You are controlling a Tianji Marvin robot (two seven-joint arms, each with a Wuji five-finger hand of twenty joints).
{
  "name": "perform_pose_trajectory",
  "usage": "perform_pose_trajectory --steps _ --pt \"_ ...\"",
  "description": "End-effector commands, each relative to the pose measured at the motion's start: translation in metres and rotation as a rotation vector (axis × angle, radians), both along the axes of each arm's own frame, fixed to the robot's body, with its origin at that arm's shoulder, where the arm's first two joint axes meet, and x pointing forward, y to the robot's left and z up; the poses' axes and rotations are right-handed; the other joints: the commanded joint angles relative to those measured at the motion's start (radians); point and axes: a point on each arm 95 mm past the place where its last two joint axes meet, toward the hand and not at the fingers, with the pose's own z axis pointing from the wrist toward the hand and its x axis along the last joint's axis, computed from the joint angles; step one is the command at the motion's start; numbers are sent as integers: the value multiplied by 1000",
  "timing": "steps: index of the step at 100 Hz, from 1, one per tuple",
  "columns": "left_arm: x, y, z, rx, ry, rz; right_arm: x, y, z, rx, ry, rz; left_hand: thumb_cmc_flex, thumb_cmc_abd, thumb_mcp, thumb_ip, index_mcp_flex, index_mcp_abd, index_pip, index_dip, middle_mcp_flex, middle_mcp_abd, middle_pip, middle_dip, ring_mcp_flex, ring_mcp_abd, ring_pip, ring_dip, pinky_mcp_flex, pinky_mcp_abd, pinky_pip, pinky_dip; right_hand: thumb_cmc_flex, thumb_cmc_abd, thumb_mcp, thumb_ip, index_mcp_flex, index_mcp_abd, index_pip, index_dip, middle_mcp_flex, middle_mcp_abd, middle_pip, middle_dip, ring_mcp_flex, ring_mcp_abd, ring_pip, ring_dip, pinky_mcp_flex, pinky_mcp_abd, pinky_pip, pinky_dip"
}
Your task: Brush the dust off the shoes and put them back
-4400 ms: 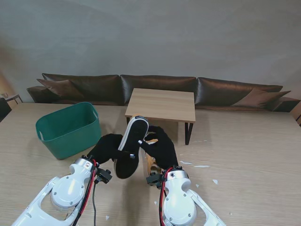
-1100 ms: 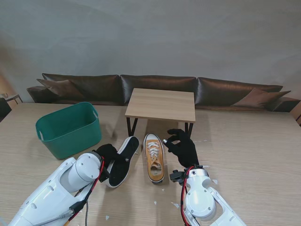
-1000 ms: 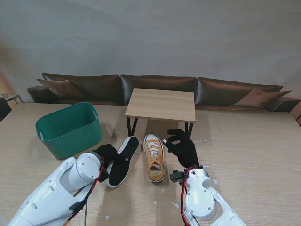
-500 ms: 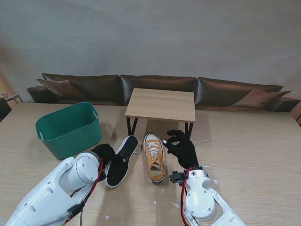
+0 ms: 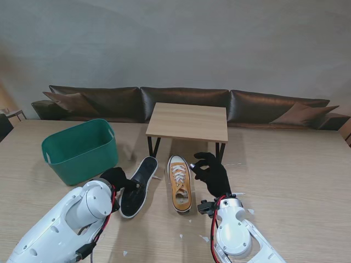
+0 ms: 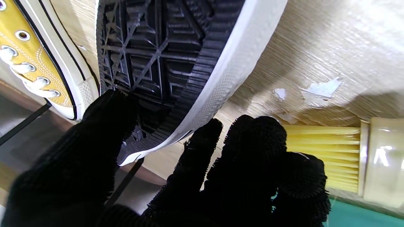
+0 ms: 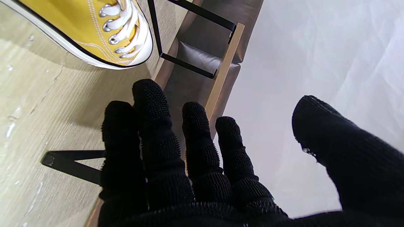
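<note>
The stand's view showed the wide wooden counter [image 5: 285, 164], with a small wooden side table [image 5: 187, 121] at its far middle and a green tub [image 5: 81, 149] at the far left. Two shoes lay side by side near the middle: the yellow shoe [image 5: 179, 182] stood upright on its sole, and the overturned shoe [image 5: 135, 186], just left of it, lay tilted with its black sole showing. The left hand [image 5: 118, 179] rested against the overturned shoe's left side; in the left wrist view its thumb [image 6: 104, 126] lay on the tread and its fingers [image 6: 202, 148] past the white rim, though a firm grip could not be told. The right hand [image 5: 211, 171] hovered right of the yellow shoe, fingers spread, holding nothing. A brush [image 6: 353, 157] with yellow bristles lay beside the left hand. White scraps [image 5: 241, 204] dotted the counter.
</note>
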Motion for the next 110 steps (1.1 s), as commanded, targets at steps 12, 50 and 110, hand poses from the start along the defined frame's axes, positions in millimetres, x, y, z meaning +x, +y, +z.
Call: perform_pose_trajectory --steps 12,50,110 --pt "-4 0 -1 -1 2 2 -4 4 -2 8 10 22 7 0 32 27 11 20 0 13 -8 31 4 -3 26 25 50 0 17 6 57 1 -21 17 -6 31 19 -12 -9 2 33 12 -15 -2 19 11 2 -5 -150 5 -12 16" --pt "-6 3 3 12 -24 -11 -4 4 -3 10 15 23 -28 20 -37 23 -41 7 -80 -42 -37 29 -61 -92 -20 71 18 4 -24 30 28 21 -21 18 -5 31 24 -11 -11 1 34 13 -16 -2 19 11 2 -5 -151 7 -12 17" --pt "0 -2 1 -56 -20 -22 -5 5 -4 16 22 25 -20 36 -79 28 -48 -15 -87 -61 -39 29 -71 -113 -44 91 11 10 -52 39 6 59 -21 19 -3 31 25 -10 -11 2 35 14 -16 -1 21 11 2 -5 -150 8 -12 17"
